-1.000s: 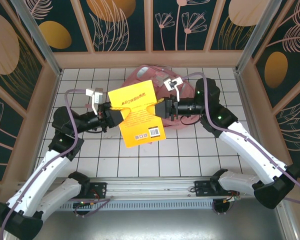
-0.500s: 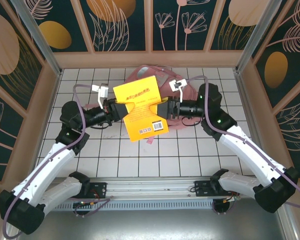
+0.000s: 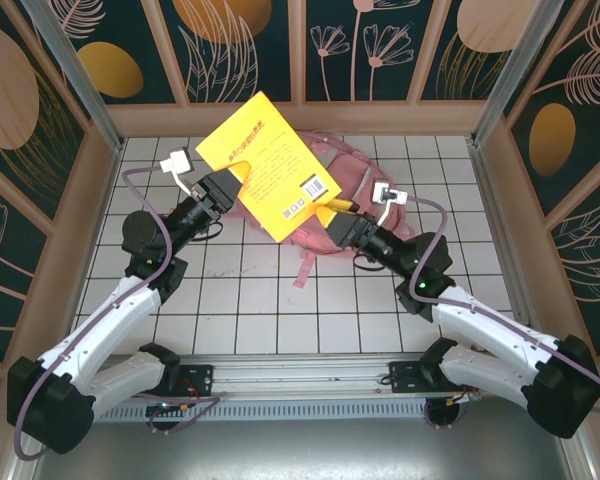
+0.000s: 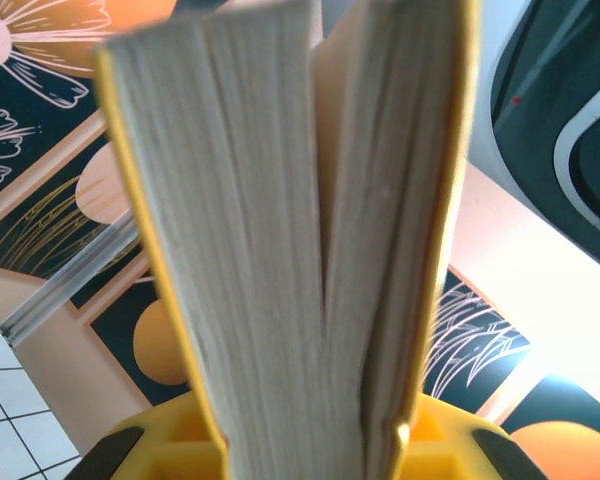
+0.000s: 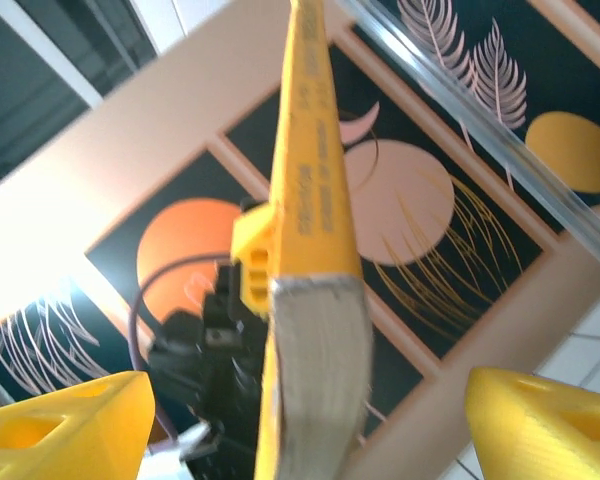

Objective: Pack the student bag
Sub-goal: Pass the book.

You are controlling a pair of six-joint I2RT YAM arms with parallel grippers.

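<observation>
Nearest me, right gripper (image 3: 332,213) has its 2 yellow fingers (image 5: 65,425) spread wide, straddling the book's bottom edge without touching it. Left gripper (image 3: 223,186) is pinching the book (image 3: 268,160) at its side edge and carries it alone. The pages fan slightly apart in the left wrist view. Book is raised and tilted, long axis running far-left to near-right. It's a stiff, glossy yellow cover over a pale paper block. The bag (image 3: 352,185) lies on the white tiled table (image 3: 230,310) under and beyond the book, to the right of the left gripper. It's soft pink fabric, slumped and lumpy. I can't tell where its opening is. My call: right gripper must close on the book and take it over from the left.
</observation>
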